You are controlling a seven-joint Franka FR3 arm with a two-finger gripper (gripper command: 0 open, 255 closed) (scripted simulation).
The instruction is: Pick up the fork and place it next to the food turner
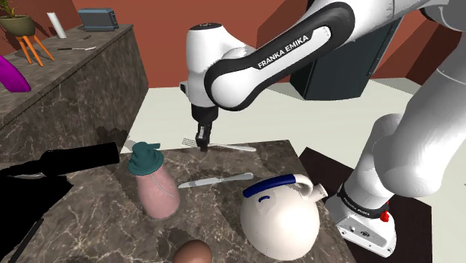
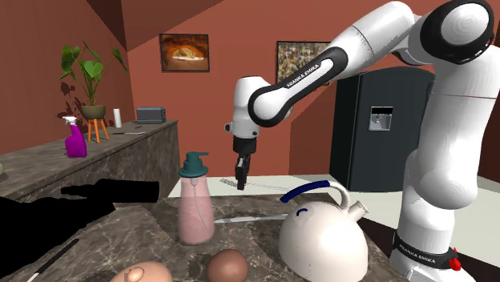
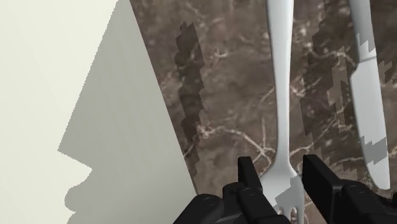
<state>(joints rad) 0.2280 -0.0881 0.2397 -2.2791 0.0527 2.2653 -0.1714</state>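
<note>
Gripper (image 1: 203, 142) low at the far edge of the dark marble counter (image 1: 97, 217), centre of the shoulder view. Fork (image 1: 228, 146) lies flat there, white, handle running toward the frame's right. Wrist view: gripper (image 3: 280, 162) unclenched, black fingers (image 3: 251, 184) bracketing the fork (image 3: 280, 76) near its head; contact not clear. Flat-bladed utensil (image 3: 369, 95) lies parallel, just beside the fork. Pink bottle (image 1: 153, 190) and white kettle (image 1: 280, 217) lower in frame.

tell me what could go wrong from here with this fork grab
1. The fingers straddle the fork close to its tines, far from its middle, so the long handle may droop or twist once lifted.
2. The fork lies near the edge of the counter; a nudge while closing might slide it off.
</note>
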